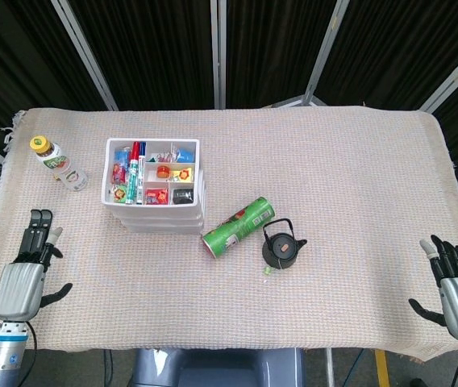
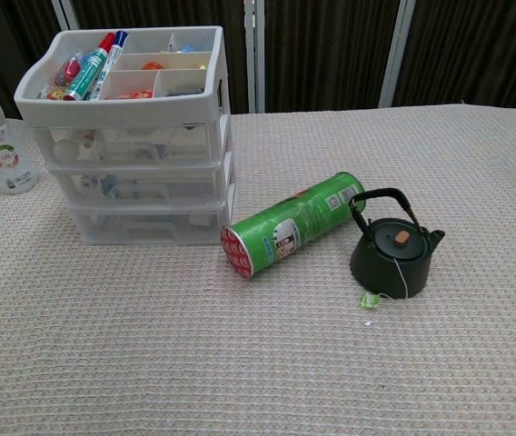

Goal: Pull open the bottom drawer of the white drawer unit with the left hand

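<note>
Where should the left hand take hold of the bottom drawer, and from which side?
A judgement: hook the fingers into the handle recess along the middle of the bottom drawer front, approaching from the near, robot-facing side. The drawer looks shut, and the green canister lies close at its right corner, so the left hand should come in from the left.

It looked like a robot test lab: black curtains (image 1: 156, 48) on metal frame posts (image 1: 219, 52) stood beyond a cloth-covered table (image 1: 350, 177), far ahead of both hands.
</note>
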